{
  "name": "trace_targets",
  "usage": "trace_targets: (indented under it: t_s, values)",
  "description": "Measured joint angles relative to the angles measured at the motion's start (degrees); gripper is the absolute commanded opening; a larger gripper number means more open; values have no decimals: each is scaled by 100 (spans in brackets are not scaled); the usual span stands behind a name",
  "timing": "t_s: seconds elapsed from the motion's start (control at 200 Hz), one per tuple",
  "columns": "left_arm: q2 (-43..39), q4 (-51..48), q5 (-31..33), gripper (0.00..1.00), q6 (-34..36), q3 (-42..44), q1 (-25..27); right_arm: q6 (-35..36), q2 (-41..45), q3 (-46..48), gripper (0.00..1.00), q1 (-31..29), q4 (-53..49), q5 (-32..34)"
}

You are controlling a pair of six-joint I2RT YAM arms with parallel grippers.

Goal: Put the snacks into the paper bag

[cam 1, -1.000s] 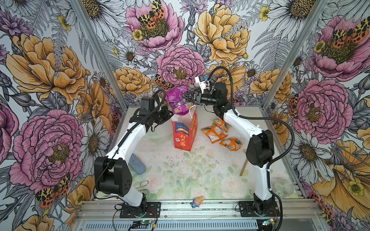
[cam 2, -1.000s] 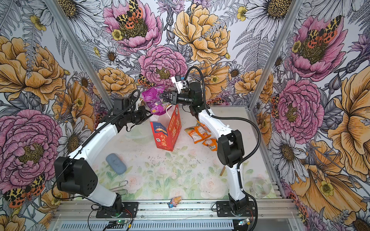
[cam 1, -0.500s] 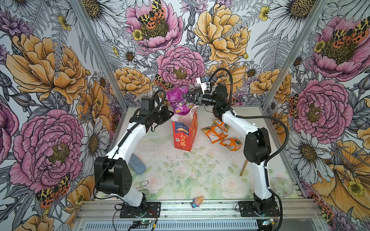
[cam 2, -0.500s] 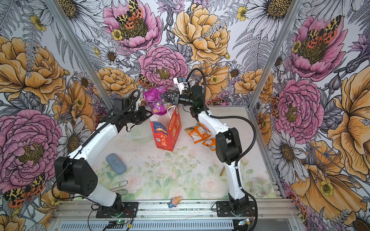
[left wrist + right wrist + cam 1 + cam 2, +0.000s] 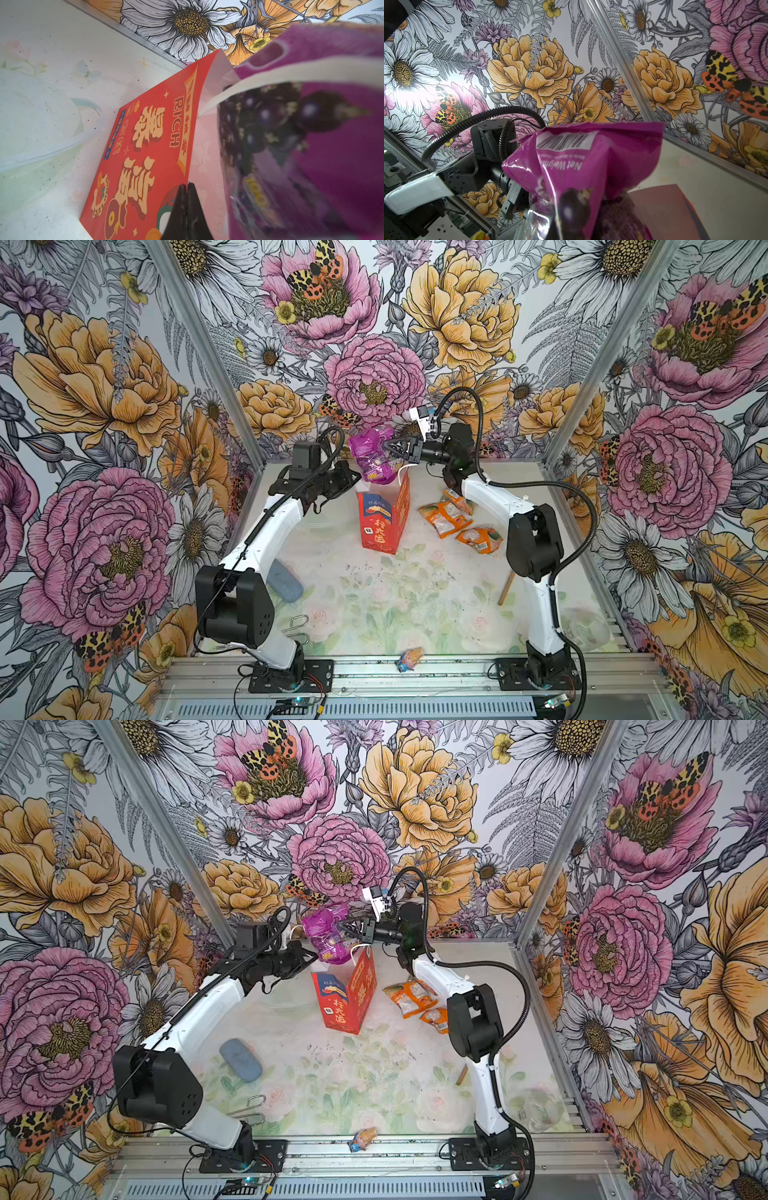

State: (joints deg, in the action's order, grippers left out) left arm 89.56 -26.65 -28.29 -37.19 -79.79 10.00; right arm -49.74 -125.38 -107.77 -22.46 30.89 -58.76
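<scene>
Over the mouth of the tall red paper gift bag [image 5: 380,526], held the large purple grape-printed plastic packet [image 5: 372,456] long axis down, pinched in the right gripper [image 5: 390,446]; nipped the bag's rim tight in the left gripper [image 5: 186,190]; left three crinkly orange plastic packets [image 5: 446,519] beside the bag.

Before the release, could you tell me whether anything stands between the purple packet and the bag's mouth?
Only the white cord handle might: in the left wrist view it arcs across the purple packet at the mouth of the paper bag. Nothing else shows there.
</scene>
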Motion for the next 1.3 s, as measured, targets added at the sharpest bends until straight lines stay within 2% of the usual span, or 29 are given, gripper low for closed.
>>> trace_targets:
  t_s: [0.29, 0.665, 0.961, 1.191, 1.301]
  values:
    - [-11, 20, 0, 0, 2, 35, 0, 173, 0, 114, 0, 107, -96, -2]
    - [-70, 39, 0, 0, 0, 85, 0, 1200, 256, 157, 0, 129, -1635, 216]
    - [-74, 42, 0, 0, -2, 107, 0, 1982, 645, 153, 0, 57, -2885, 743]
    - [-74, 44, 0, 0, -2, 107, 0, 2382, 699, 146, 0, 24, -3176, 782]
    - [-74, 44, 0, 0, -2, 107, 0, 2413, 697, 142, 0, 26, -3143, 579]
